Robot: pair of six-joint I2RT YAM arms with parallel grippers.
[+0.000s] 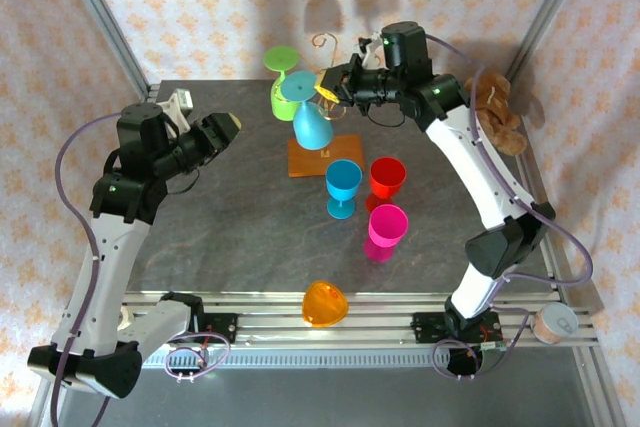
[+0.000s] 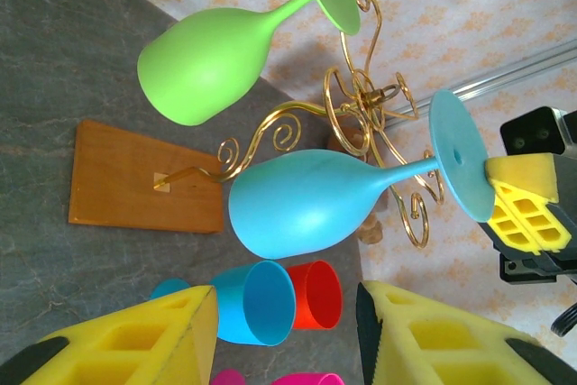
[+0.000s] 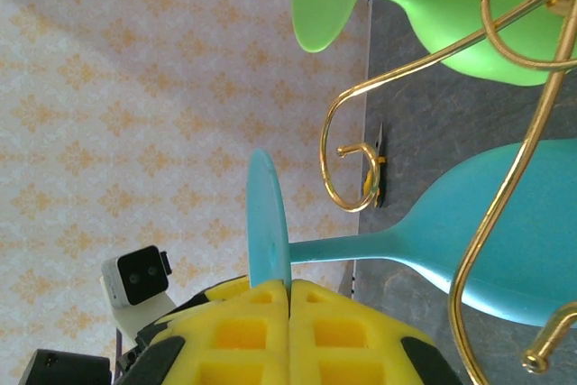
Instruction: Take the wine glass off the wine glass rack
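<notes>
The right pincer is pinching, fully closed, the thin foot of the blue wine glass.
The glass is hanging bowl-down in the air, off the wine glass rack, with its stem clear of the gold scroll arms above the orange-brown base, beside a green wine glass at the far part of the bench. It is looking like smooth matte plastic, so it is probably light, stiff and a little slippery. The foot's edge is giving little surface; the stem just under the foot seems a safer hold. The left pincer is hanging open and empty, pointing at the rack.
</notes>
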